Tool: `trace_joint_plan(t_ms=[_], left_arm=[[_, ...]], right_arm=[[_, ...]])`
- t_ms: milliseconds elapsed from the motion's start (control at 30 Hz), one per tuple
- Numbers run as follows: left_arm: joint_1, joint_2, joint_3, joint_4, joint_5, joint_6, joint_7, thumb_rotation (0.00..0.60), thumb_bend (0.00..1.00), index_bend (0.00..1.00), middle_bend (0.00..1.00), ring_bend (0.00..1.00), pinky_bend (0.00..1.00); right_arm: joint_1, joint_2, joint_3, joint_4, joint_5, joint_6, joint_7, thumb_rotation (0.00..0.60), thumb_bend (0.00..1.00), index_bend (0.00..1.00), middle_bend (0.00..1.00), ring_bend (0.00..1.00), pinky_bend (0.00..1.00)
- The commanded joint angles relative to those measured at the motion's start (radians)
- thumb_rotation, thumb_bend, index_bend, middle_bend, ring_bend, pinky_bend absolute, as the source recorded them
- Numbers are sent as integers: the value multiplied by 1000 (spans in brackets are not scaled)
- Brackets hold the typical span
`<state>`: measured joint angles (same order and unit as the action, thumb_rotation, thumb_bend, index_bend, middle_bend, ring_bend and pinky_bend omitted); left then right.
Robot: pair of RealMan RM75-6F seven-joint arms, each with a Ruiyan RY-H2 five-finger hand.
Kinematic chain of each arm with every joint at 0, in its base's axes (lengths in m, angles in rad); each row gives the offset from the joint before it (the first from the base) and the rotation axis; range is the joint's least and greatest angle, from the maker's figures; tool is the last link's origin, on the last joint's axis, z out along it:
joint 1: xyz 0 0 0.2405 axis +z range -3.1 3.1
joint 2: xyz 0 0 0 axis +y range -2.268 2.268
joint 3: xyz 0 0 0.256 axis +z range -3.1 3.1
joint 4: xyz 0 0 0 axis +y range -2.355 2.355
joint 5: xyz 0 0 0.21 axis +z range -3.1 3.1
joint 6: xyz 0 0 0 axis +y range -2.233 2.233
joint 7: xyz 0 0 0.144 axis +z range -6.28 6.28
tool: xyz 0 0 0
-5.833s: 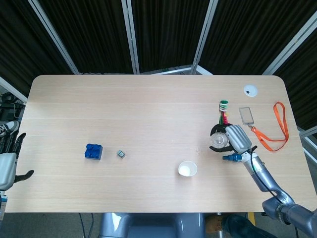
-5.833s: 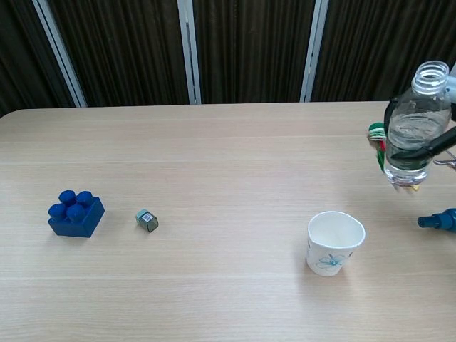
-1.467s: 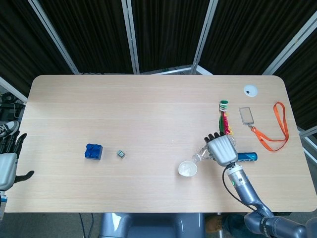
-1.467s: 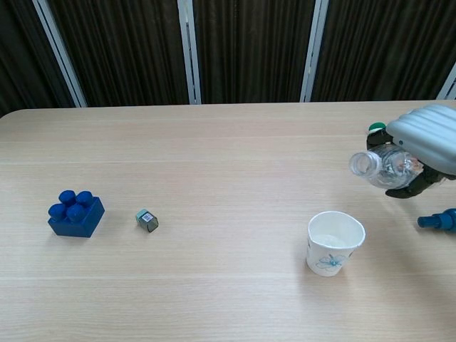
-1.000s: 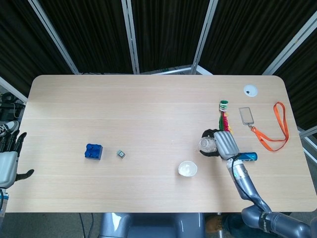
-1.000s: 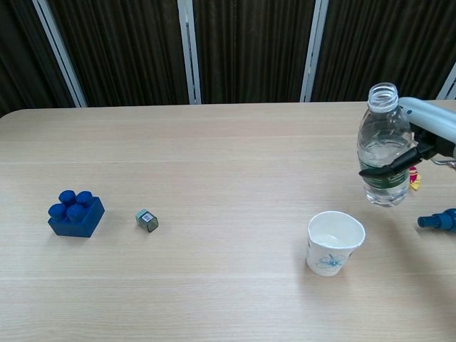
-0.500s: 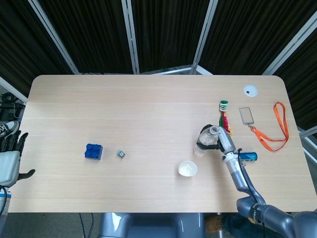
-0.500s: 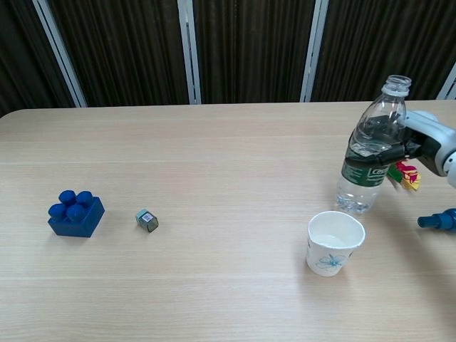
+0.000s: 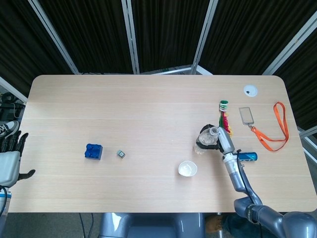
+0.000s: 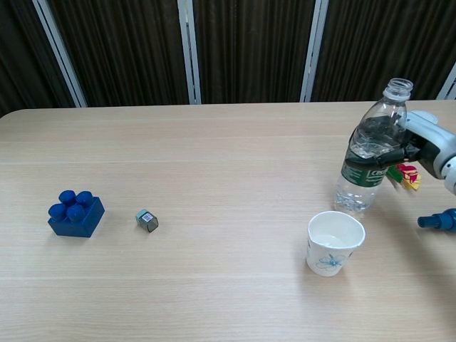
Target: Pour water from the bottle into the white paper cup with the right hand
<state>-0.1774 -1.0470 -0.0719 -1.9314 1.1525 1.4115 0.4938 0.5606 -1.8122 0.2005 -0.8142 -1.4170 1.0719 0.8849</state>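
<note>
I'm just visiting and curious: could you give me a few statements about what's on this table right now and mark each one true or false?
1. The right hand holds the bottle. True.
2. The bottle has its cap on. False: its mouth is open.
3. The white paper cup lies tipped on its side. False: it stands upright, nearer the camera than the bottle.
4. A blue block sits far to the cup's left. True.
5. The left hand holds the small cube. False: it is off the table's edge, holding nothing.
</note>
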Motion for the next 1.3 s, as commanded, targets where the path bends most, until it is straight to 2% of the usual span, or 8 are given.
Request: trace_joint_plan(t_ms=[33,267,533,700,867,1100,1200,1300], left_arm=[[0,0,1,0,0,0,0,600,25,0,0,0,0],[0,1,4,-3,3,4,-2,600,24,0,0,0,0],[2,4,6,-5,8,7,-7,600,24,0,0,0,0],[2,6,7,-7,12,8,-10,600,25,0,0,0,0],[5,12,9,-10,18,10,-20,600,24,0,0,0,0],[17,17,14,-12,47,32,-37,600,25,0,0,0,0],[24,28,23,-18,70,34,-56,600,25,0,0,0,0],[30,40,29,-23,89,38,-72,600,24,0,0,0,0]], right_arm=[[0,-10,-9,19,-7,3,18,600,155,580,570,443,454],[1,-20,-31,61,-24,0,44,600,12,464,458,340,384],[-1,-25,-47,91,-40,15,74,600,0,242,215,133,246],[-1,-15,-63,91,-57,23,87,600,0,28,18,1,37],[1,44,-102,45,-97,20,84,600,0,0,0,0,0],[-14,144,-132,-39,-113,23,-69,600,0,0,0,0,0],[-39,219,-164,-102,-133,44,-176,600,0,0,0,0,0],[-85,304,-196,-172,-138,75,-355,600,0,0,0,0,0]])
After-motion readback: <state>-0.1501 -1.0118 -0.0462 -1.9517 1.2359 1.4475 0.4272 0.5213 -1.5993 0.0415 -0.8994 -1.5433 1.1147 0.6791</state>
